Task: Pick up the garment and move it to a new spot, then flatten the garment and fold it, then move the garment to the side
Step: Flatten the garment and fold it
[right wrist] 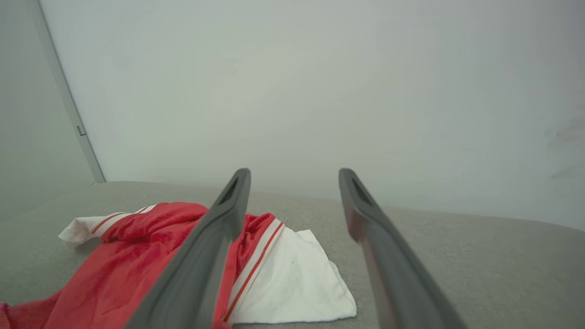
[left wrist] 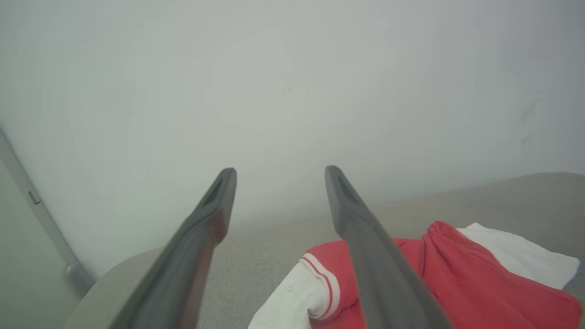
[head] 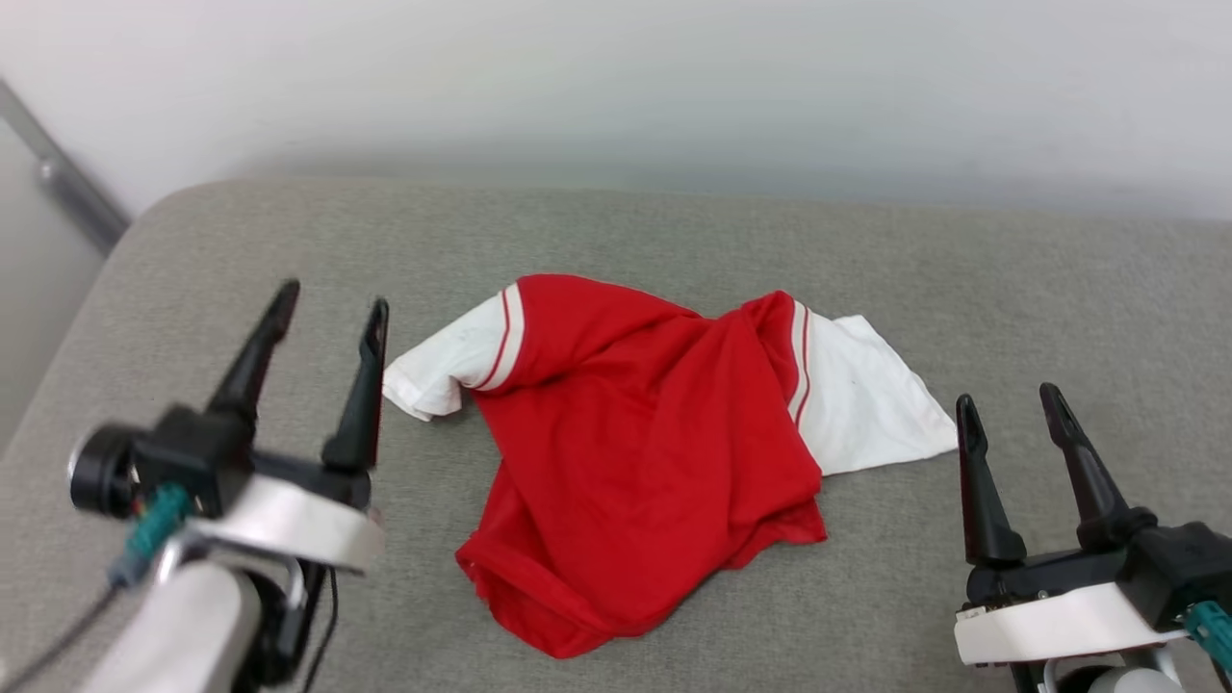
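Note:
The garment (head: 635,452), a red T-shirt with white sleeves and striped sleeve seams, lies crumpled in the middle of the grey cushioned surface (head: 674,241). Its chest print is hidden. My left gripper (head: 332,308) hovers open just left of the white left sleeve, holding nothing. To the right of the right sleeve, my right gripper (head: 1011,399) stands open and empty. In the left wrist view the garment (left wrist: 457,283) lies to the lower right of the left gripper (left wrist: 279,171). The right wrist view has the garment (right wrist: 137,260) at lower left, beside the right gripper (right wrist: 295,172).
A pale wall (head: 616,87) rises behind the grey surface. A grey metal rail (head: 58,173) runs down the wall at the far left, by the surface's rounded left corner (head: 164,212). Bare grey surface surrounds the garment on all sides.

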